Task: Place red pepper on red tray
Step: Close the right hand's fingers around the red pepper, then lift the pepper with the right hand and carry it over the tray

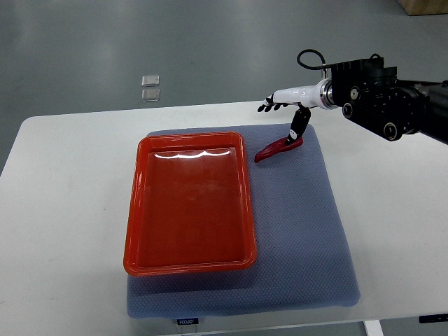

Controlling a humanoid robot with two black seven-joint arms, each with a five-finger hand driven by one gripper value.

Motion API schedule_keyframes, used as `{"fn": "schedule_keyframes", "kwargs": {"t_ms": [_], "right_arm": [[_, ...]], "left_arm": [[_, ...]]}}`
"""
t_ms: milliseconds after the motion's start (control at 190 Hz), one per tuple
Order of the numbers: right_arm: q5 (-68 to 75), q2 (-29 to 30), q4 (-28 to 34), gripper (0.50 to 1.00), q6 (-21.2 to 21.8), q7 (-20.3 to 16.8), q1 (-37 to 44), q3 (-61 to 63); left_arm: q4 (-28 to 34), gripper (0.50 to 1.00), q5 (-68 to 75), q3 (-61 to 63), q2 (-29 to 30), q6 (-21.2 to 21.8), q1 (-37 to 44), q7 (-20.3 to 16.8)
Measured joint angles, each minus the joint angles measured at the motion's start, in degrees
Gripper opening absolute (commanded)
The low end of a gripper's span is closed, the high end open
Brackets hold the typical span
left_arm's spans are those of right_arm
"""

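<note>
the right hand (pixel 285 105) reached in from the right edge of the top view on a black forearm with a white hand housing. its dark fingers (pixel 267 107) were stretched out flat to the left and held nothing, while the black thumb pointed down and its tip met the upper end of the long, glossy red pepper (pixel 278 149) — whether the thumb pressed on it or only touched it could not be told.

the pepper lay slanted on the blue-grey textured fabric mat (pixel 301 231), its thin tail pointing down-left toward the glossy red rectangular plastic tray (pixel 138 210). it lay just beside the tray's upper right corner but apart from the rim, wholly on the mat.

the tray sat on the left part of the mat with its long sides running away from the robot, and light glared along its far inner edge. the mat covered the middle of the white desk (pixel 63 210).

beyond the desk's far edge, two small clear square objects (pixel 150 87) lay close together on the grey floor (pixel 210 42).
</note>
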Motion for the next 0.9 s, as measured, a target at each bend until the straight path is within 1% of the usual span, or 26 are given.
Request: {"fn": "schedule_keyframes", "kwargs": {"t_ms": [105,353,427,500,595,637,643,695,732,785,811,864,901], "right_arm": [[-0.12,0.97,-0.84,0.913,-1.88,-0.04,-1.16,-2.37],[-0.27,1.81,-2.53,0.905,-3.61,-0.04,-3.45,-3.18],[-0.36,1.96,-3.48,0.895,-4.54,-0.04,-4.38,-3.20],[-0.38,2.85,-4.71,0.868,-5.21,-0.04,-5.16,-3.25],[-0.39,3.77,-5.88,0.862,-6.02,-0.04,-5.97,-3.55],[-0.39,3.95,-6.38,0.844,-6.57,-0.04,-6.33,-3.82],[-0.39,3.97,-6.44,0.836,-6.65,-0.04,-6.37,-3.85],[-0.40,4.18,-6.96,0.825,-7.38,-0.04,-6.73,-4.22],[-0.40,4.38,-7.23,0.797,-7.78,-0.04,-6.91,-4.54],[-0.40,4.80,-7.52,0.780,-8.21,-0.04,-7.10,-5.05],[-0.40,4.93,-7.60,0.762,-8.31,-0.04,-7.15,-5.21],[-0.40,5.08,-7.68,0.752,-8.53,-0.04,-7.18,-5.40],[-0.40,5.14,-7.69,0.723,-8.72,-0.04,-7.19,-5.45]], "left_arm": [[0.00,1.000,0.00,0.00,0.00,0.00,0.00,0.00],[0.00,1.000,0.00,0.01,0.00,0.00,0.00,0.00],[0.00,1.000,0.00,0.05,0.00,0.00,0.00,0.00],[0.00,1.000,0.00,0.06,0.00,0.00,0.00,0.00],[0.00,1.000,0.00,0.05,0.00,0.00,0.00,0.00],[0.00,1.000,0.00,0.03,0.00,0.00,0.00,0.00],[0.00,1.000,0.00,0.02,0.00,0.00,0.00,0.00],[0.00,1.000,0.00,0.02,0.00,0.00,0.00,0.00],[0.00,1.000,0.00,0.02,0.00,0.00,0.00,0.00],[0.00,1.000,-0.02,0.02,0.00,0.00,0.00,0.00],[0.00,1.000,-0.03,0.03,0.00,0.00,0.00,0.00],[0.00,1.000,-0.05,0.04,0.00,0.00,0.00,0.00],[0.00,1.000,-0.07,0.04,0.00,0.00,0.00,0.00]]}}
